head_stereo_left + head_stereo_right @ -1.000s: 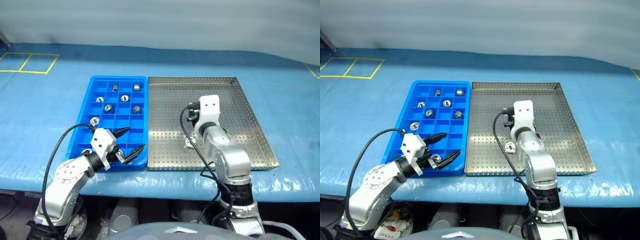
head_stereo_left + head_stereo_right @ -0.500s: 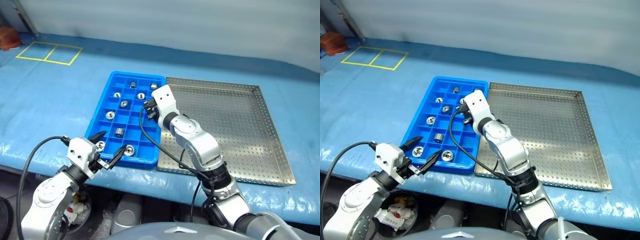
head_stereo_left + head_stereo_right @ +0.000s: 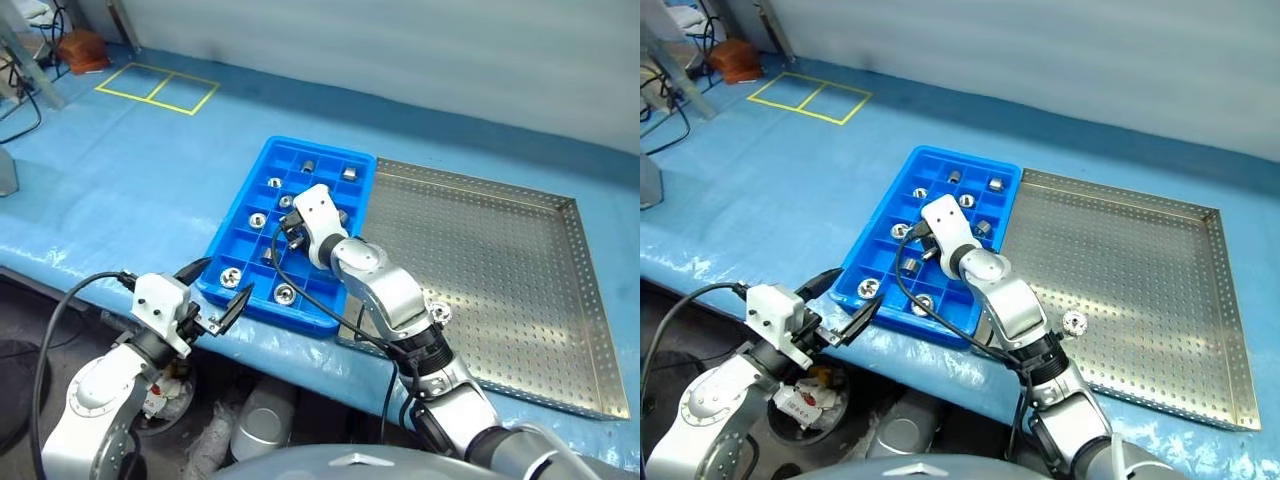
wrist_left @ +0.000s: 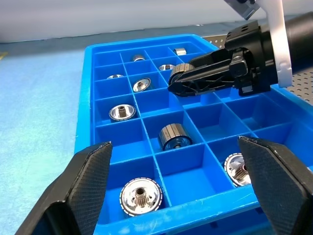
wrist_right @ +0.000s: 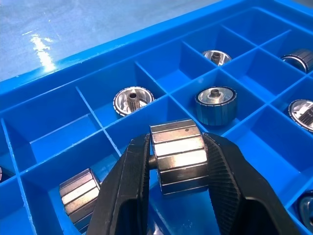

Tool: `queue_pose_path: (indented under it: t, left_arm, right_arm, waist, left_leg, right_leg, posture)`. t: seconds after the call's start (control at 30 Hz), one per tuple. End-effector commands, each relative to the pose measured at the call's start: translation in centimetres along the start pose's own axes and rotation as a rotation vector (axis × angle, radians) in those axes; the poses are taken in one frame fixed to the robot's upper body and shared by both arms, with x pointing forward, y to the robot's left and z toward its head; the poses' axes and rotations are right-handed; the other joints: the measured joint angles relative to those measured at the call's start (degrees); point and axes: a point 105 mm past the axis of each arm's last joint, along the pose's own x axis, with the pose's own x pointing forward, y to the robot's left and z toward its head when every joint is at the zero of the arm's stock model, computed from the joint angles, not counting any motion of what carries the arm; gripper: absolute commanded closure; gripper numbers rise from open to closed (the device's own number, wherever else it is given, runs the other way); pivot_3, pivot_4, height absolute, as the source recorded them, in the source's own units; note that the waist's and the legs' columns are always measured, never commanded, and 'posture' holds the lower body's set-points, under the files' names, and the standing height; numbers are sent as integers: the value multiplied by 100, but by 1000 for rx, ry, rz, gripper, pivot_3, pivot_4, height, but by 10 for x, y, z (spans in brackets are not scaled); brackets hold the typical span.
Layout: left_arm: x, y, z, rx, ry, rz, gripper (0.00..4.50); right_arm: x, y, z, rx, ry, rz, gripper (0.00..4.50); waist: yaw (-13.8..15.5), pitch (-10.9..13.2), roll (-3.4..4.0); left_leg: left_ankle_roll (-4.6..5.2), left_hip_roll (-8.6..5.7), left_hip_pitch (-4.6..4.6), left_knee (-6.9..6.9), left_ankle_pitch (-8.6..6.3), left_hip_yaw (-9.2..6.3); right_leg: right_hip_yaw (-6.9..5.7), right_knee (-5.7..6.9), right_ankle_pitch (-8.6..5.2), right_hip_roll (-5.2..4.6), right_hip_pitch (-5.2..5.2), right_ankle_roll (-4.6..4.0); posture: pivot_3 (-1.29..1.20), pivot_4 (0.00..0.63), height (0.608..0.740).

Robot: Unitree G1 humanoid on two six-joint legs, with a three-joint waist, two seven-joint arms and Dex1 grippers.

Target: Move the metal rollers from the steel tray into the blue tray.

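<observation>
Blue sheeting covers the bench (image 3: 120,190), and in the head views the right gripper (image 3: 292,222), which a second ago hung over the steel tray (image 3: 520,290), now sits over the blue tray (image 3: 240,262); one loose roller (image 3: 1074,322) remains near the steel tray's front edge. From the left wrist, the left gripper (image 4: 178,188) waits with fingers (image 4: 85,183) spread wide and empty at the blue tray's near rim, facing the right one as it arrives. From the right wrist, the black fingers (image 5: 124,188) clamp a held roller (image 5: 178,156) just above a compartment, with other rollers already in neighbouring cells. I judge the carry nearly done: release is next, then the last roller.
</observation>
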Motion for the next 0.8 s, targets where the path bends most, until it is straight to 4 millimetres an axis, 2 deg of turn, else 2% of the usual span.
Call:
queue_pose_path:
  t: [0.03,0.33,0.37,0.4,0.53,0.63,0.8]
  left_arm:
    - [3,-7,10,17,-41,-43,0]
    - [11,-10,9,9,-38,-91,0]
    - [12,-10,9,9,-39,-95,0]
    - [13,-10,9,7,-39,-104,0]
    - [17,-13,8,6,-36,-133,0]
    - [21,-16,7,4,-33,-163,0]
    - [28,-21,6,-4,-30,-221,0]
  right_arm:
    - [-6,-12,5,5,-33,-47,3220]
    - [-19,-27,-6,24,-4,-94,3220]
    - [-20,-26,-7,30,-3,-88,2494]
    - [-21,-25,-6,29,-4,-88,2278]
    - [-26,-27,-2,28,-21,-102,928]
    - [-36,-34,5,39,-49,-142,27]
    - [-61,-52,7,46,-66,-236,27]
  waist:
    - [44,0,0]
    - [31,-2,0]
    - [24,-2,0]
    - [14,-2,0]
    - [-39,-2,0]
    - [-119,-2,0]
    - [-269,-5,-1]
  left_leg:
    - [0,0,-1,0,0,0]
    - [-3,1,-2,5,-1,1]
    - [-4,3,-3,4,0,0]
    - [-5,4,-3,5,-1,-1]
    - [-6,4,-4,6,-1,-1]
    - [-6,4,-4,10,-1,0]
    - [-6,3,-4,11,-1,-3]
  right_leg:
    - [0,0,0,0,0,0]
    - [-3,3,0,2,1,0]
    - [-4,3,0,6,0,0]
    - [-4,4,0,7,1,0]
    - [-5,4,-1,8,1,-1]
    - [-4,4,-1,7,3,-1]
    - [-5,3,-1,6,5,-1]
  posture:
    - [519,150,740]
    - [462,150,740]
    - [452,150,740]
    - [442,150,740]
    - [420,150,740]
    - [379,150,740]
    - [341,150,740]
